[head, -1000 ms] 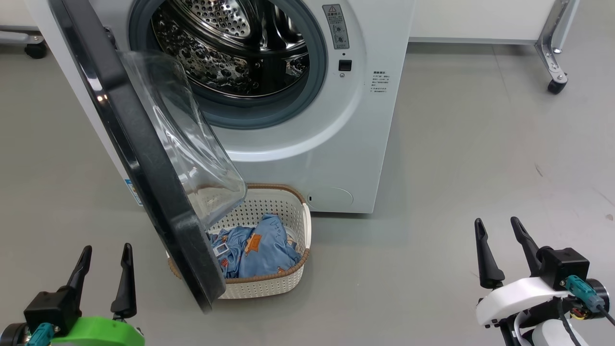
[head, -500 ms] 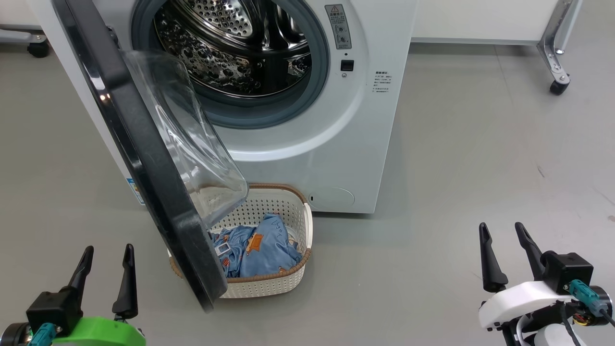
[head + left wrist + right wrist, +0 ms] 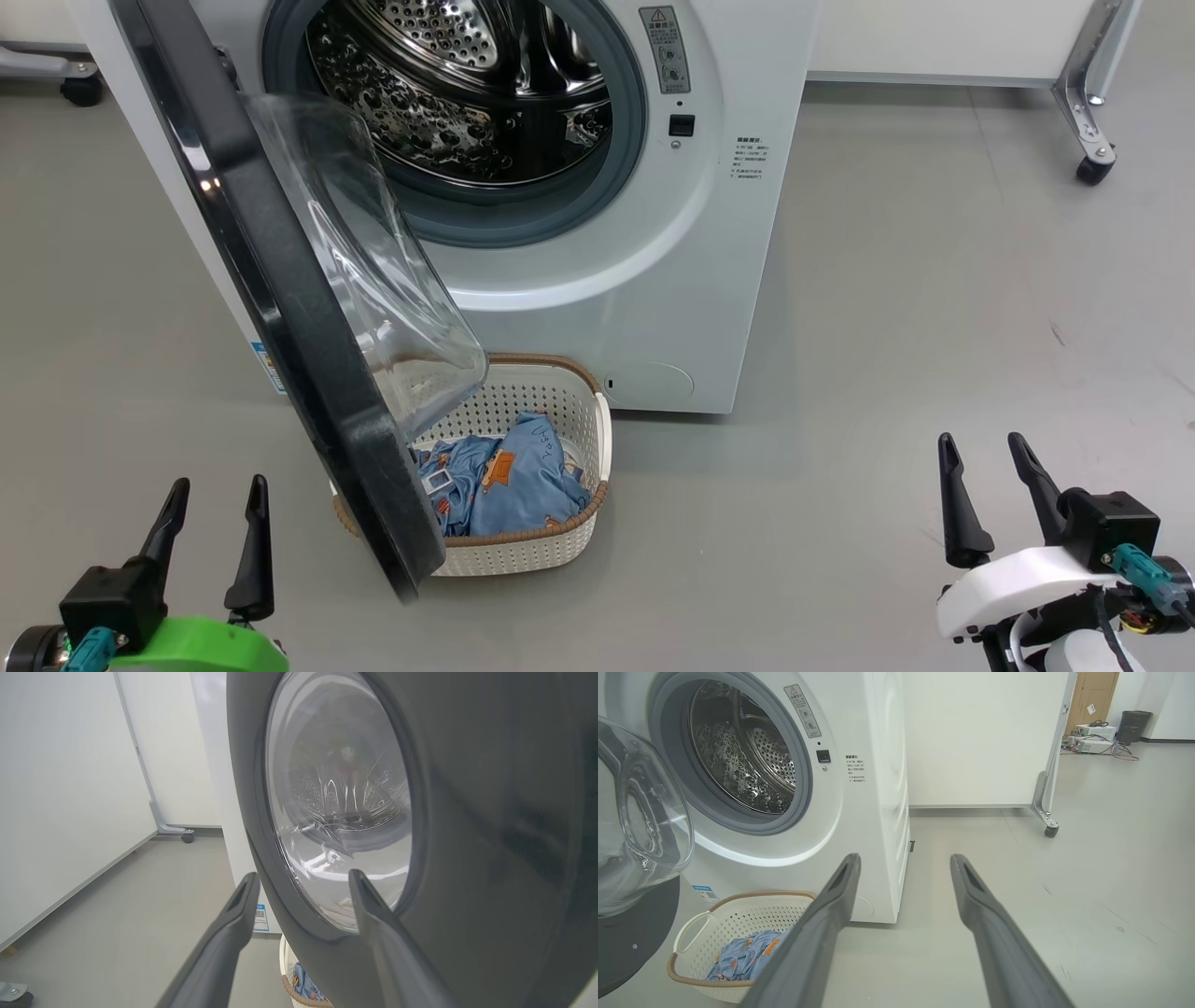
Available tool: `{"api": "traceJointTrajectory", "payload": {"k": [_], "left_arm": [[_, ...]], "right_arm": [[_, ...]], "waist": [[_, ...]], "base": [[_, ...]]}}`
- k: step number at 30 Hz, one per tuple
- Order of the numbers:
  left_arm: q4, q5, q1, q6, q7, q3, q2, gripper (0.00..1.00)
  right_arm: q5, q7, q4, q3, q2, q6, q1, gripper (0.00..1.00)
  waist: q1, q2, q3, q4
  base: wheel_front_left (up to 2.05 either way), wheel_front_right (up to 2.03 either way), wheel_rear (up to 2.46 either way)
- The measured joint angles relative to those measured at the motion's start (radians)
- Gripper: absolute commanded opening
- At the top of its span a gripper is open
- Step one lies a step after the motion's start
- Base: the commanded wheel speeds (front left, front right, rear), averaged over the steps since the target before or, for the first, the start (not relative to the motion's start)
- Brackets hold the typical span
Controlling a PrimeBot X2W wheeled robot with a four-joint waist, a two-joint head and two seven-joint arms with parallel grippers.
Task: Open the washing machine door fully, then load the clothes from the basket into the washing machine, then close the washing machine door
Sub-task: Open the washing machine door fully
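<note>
The white washing machine (image 3: 653,308) stands ahead with its steel drum (image 3: 467,93) exposed. Its black washing machine door (image 3: 308,355) hangs open toward me, glass bowl (image 3: 373,271) facing the drum, lower edge over the basket (image 3: 560,551). The cream basket sits on the floor against the machine front and holds light blue clothes (image 3: 509,481). My left gripper (image 3: 215,490) is open at the lower left, just outside the door; in the left wrist view its fingers (image 3: 233,924) frame the door's outer face (image 3: 490,835). My right gripper (image 3: 982,446) is open at the lower right, empty.
A white panel on a wheeled metal leg (image 3: 1088,140) stands right of the machine. Grey floor (image 3: 887,327) spreads between my right gripper and the machine. Another caster (image 3: 79,89) shows at the far left. Boxes and cables (image 3: 1101,737) lie far off in the right wrist view.
The whole head view has slid slightly, so the camera moved. Both grippers sit a little further right in it and remain open. The door and basket look unmoved.
</note>
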Motion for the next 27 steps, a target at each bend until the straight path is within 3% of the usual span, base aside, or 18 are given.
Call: {"api": "traceJointTrajectory", "payload": {"k": [15, 17, 27], "left_arm": [[-0.002, 0.006, 0.000, 0.000, 0.000, -0.007, 0.000, 1.00], [-0.002, 0.006, 0.000, 0.000, 0.000, -0.007, 0.000, 0.00], [-0.056, 0.005, -0.002, 0.000, 0.000, 0.025, 0.000, 0.00]], "right_arm": [[-0.020, 0.000, 0.019, -0.020, 0.018, 0.018, 0.016, 1.00], [-0.025, 0.000, 0.020, -0.022, 0.018, 0.019, 0.016, 1.00], [-0.032, 0.000, 0.024, -0.036, 0.025, 0.032, 0.016, 1.00]], "waist": [[0.0000, 0.0000, -0.003, -0.001], [0.0000, 0.0000, -0.004, -0.001], [0.0000, 0.0000, -0.008, 0.006]], "base": [[0.00, 0.00, 0.00], [0.00, 0.00, 0.00], [0.00, 0.00, 0.00]]}}
